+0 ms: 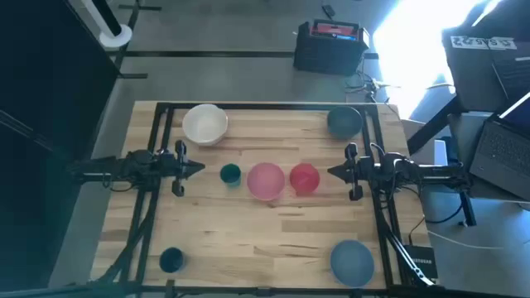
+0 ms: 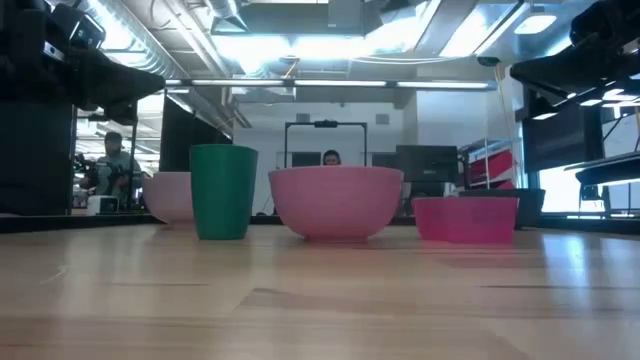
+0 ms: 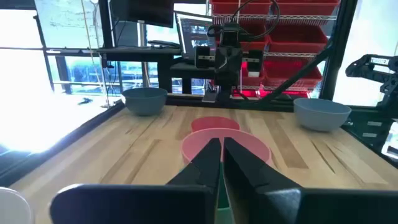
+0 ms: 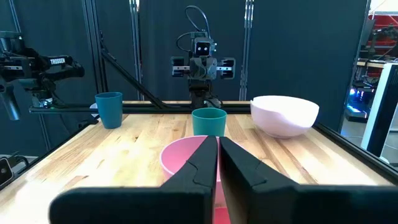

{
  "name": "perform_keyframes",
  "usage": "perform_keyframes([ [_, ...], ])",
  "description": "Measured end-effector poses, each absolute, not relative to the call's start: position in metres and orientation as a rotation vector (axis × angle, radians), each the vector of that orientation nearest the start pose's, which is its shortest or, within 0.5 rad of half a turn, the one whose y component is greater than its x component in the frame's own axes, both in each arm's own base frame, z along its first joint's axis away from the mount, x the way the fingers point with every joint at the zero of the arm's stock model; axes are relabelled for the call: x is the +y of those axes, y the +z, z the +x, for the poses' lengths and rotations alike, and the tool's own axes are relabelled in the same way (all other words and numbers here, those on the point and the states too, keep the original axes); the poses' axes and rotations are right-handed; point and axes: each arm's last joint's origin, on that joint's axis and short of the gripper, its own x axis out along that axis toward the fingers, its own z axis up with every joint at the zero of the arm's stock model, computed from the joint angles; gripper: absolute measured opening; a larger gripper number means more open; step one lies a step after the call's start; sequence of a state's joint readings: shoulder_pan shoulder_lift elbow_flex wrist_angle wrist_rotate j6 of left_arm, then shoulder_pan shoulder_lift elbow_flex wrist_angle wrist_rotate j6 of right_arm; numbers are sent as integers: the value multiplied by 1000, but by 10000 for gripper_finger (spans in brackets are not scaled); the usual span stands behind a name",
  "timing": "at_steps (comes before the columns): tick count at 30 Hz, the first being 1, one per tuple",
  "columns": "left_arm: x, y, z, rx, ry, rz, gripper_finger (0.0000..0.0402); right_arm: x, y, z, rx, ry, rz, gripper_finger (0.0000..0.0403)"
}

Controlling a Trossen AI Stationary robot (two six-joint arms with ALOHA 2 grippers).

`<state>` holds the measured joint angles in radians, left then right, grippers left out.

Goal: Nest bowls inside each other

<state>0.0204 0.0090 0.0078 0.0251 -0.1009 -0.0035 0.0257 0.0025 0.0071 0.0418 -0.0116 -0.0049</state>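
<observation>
Several bowls stand upright on their bases on the wooden table. A small dark teal cup [image 1: 230, 174], a pale pink bowl [image 1: 266, 180] and a red bowl [image 1: 304, 178] form a row in the middle. A white bowl [image 1: 204, 123] is at the far left and a grey-blue bowl [image 1: 344, 122] at the far right. Another grey-blue bowl [image 1: 352, 261] is at the near right and a second teal cup [image 1: 171, 260] at the near left. My left gripper [image 1: 199, 168] is shut, held level, left of the row. My right gripper [image 1: 331, 171] is shut, right of the row.
A black metal frame [image 1: 248, 106] runs along the table's far edge and down both sides under the arms. Bare wood lies between the middle row and the near edge. A black case [image 1: 330, 45] sits on the floor beyond the table. People [image 2: 330, 158] show far behind.
</observation>
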Motion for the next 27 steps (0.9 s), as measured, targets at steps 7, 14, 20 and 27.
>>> perform_keyframes([
  [7,5,168,98,-25,121,-4,0,3,170,97,-47,38,-5,1],
  [14,5,168,98,-24,121,-5,0,3,170,97,-47,37,-5,1],
  [20,5,168,98,-25,121,-4,0,3,170,97,-46,37,-4,1],
  [27,5,168,98,-18,124,119,0,3,170,97,-46,37,-4,1],
])
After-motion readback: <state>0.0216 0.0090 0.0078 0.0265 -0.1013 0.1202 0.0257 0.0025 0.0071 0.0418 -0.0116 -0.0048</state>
